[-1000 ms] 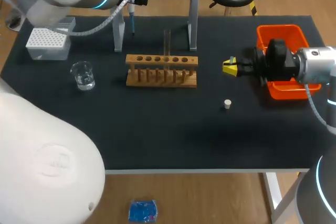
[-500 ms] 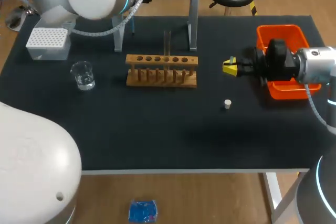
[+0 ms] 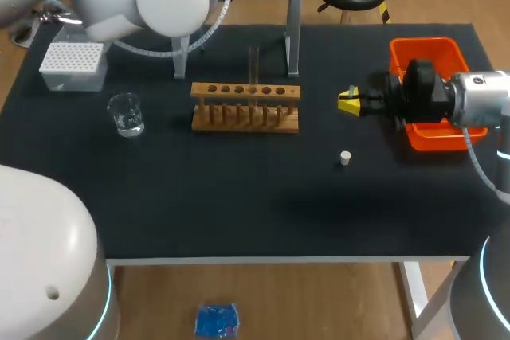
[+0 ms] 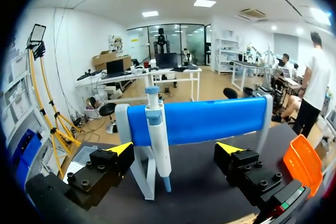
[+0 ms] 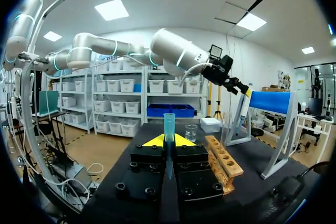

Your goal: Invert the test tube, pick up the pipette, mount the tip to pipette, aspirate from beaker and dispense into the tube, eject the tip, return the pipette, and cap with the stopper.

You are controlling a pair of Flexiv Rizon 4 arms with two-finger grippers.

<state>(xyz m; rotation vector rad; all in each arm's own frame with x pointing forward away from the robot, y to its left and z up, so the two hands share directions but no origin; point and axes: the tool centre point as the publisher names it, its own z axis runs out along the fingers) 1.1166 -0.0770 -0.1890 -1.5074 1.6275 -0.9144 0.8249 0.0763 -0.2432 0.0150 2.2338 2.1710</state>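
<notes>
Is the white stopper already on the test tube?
No, the stopper lies on the table, apart from the test tube standing in the wooden rack.

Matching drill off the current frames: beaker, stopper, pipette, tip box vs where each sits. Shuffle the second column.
1 beaker
2 stopper
3 pipette
4 tip box

A hangs on the blue stand
B back left corner of the table
C upright, left of the wooden rack
D lying alone, right of the rack

Pairs: 1-C, 2-D, 3-A, 4-B
</notes>
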